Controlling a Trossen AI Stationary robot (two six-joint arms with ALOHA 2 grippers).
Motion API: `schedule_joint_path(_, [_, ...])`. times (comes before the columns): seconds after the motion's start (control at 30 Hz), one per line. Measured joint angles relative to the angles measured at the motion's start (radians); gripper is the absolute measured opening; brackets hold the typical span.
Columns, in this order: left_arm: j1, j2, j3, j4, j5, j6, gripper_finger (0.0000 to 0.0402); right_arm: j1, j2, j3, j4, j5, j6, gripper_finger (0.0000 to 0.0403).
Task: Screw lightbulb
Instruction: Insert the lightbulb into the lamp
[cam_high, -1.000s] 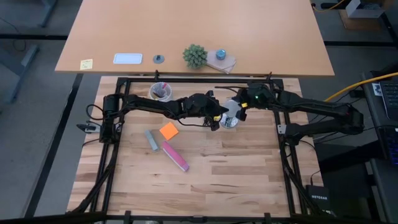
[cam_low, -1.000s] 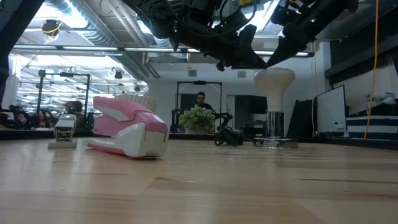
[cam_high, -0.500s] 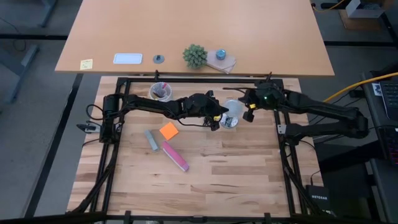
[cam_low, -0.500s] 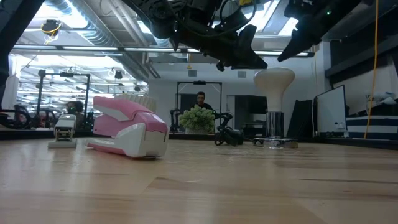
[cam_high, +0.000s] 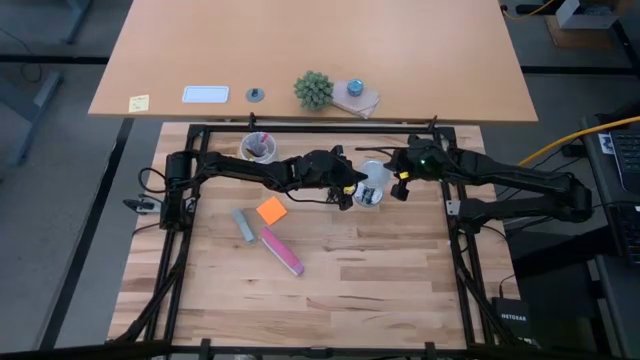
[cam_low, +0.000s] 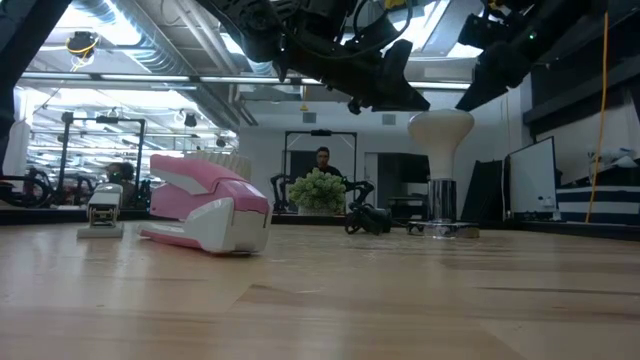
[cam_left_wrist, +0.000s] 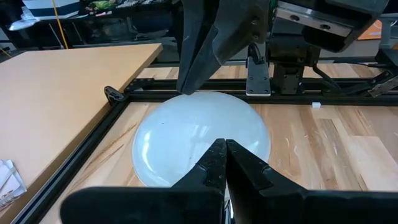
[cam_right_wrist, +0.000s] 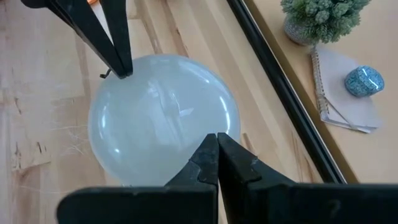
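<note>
table: light wood planks | on it: pink stapler, orange sticky pad, grey block, pen cup

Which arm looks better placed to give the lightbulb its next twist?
Probably the left. In the high view the left claw sits right beside the lightbulb, while the right claw is off to its other side. Both claws look shut, gripping nothing.

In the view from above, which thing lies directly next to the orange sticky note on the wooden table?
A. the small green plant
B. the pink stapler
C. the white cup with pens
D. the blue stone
B: the pink stapler lies just below the orange sticky note in the high view, while the other things are farther away.
</note>
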Motion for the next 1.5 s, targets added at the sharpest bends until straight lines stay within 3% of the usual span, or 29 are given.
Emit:
schedule_joint_path(0.57, [-0.017, -0.002, -0.002, 0.078, -0.001, 0.008, 0.0, 0.0, 0.0, -0.001, -0.005, -0.001, 0.009, 0.0002])
schedule_joint_path(0.93, [-0.07, -0.003, -0.002, 0.007, 0.0, 0.053, 0.0, 0.0, 0.0, -0.001, -0.005, -0.002, 0.009, 0.0002])
schedule_joint_path(1.5, [-0.032, -0.003, -0.001, -0.053, -0.044, -0.001, 0.0, -0.001, 0.0, -0.002, -0.006, -0.036, 0.009, 0.0002])
